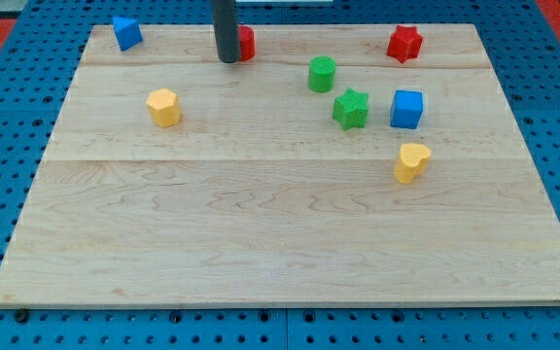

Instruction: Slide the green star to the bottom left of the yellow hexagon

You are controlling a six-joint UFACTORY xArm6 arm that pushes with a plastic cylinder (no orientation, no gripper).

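**Star waits right of centre, our tip far off at the top**

Nearest us sits the yellow heart [412, 161], below the blue cube [407, 109]. The green star [351, 109] lies just left of that cube, under the green cylinder [322, 74]. The yellow hexagon [163, 107] is well apart, leftward. Our tip [228, 59] touches nothing and holds nothing, resting beside a red block [246, 43]. The star looks light and rigid; we judge a push on its right face suits. No containers here.

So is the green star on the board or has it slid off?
On the board. The green star sits flat on the wooden board, between the green cylinder and blue cube.
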